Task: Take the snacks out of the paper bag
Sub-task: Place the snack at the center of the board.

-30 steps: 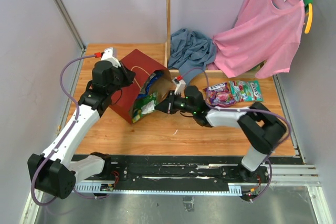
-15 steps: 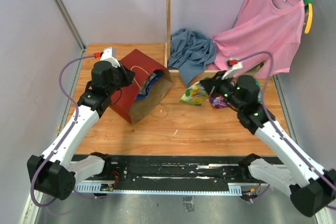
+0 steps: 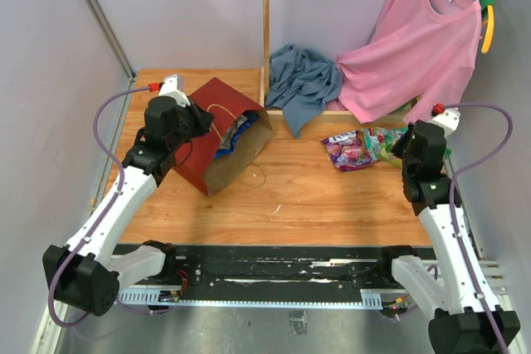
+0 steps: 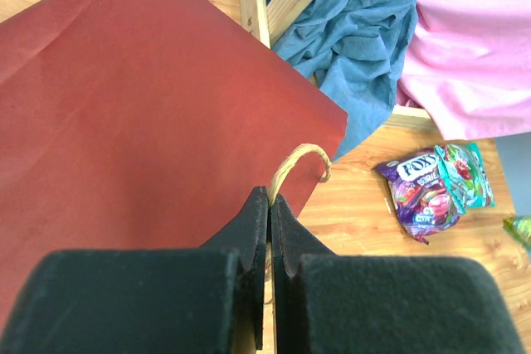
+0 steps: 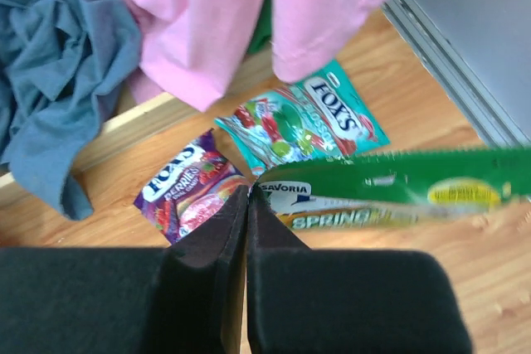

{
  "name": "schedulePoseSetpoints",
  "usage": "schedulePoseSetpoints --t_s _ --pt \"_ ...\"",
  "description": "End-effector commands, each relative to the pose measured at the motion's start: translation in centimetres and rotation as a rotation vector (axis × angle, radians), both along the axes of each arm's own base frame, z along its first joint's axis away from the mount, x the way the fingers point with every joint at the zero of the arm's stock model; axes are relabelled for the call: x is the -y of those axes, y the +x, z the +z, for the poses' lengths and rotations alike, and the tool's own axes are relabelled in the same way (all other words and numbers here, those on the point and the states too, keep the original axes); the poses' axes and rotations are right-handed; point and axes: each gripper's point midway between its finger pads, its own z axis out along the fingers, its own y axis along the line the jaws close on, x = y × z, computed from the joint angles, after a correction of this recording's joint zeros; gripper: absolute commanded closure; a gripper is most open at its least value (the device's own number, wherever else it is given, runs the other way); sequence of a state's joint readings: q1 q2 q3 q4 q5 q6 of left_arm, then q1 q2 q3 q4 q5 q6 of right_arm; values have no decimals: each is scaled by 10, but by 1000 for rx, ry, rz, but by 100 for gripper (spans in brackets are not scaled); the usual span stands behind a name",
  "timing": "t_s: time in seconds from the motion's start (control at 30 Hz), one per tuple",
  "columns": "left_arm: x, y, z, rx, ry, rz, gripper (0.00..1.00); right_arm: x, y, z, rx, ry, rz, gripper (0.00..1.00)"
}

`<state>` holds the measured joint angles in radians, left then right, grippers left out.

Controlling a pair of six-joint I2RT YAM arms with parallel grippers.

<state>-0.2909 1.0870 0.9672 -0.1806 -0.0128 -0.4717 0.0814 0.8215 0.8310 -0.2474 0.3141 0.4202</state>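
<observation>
Already the right end effector has swung away from the mouth of the paper bag to the far right of the surface. Its jaws are clamped shut on a glossy green packet, held just above the purple packet and teal packet lying there. A third snack is out, I judge, and only needs setting down. The left end effector stays pinched on the thin cord handle, keeping the stiff dark-red bag (brown kraft inside) open on its side. A crinkly blue chip bag still shows in the mouth.
</observation>
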Motion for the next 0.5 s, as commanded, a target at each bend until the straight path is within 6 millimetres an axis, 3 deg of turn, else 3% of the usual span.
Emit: schedulePoseSetpoints --t_s 0.0,0.23,0.47 --pt "-3 1 8 37 1 6 99 26 -12 8 74 42 -176 99" --pt "-4 1 6 36 3 8 99 62 -45 -16 25 65 -446 99" --pt "-4 1 5 33 6 8 100 73 -53 -37 -20 95 -529 99"
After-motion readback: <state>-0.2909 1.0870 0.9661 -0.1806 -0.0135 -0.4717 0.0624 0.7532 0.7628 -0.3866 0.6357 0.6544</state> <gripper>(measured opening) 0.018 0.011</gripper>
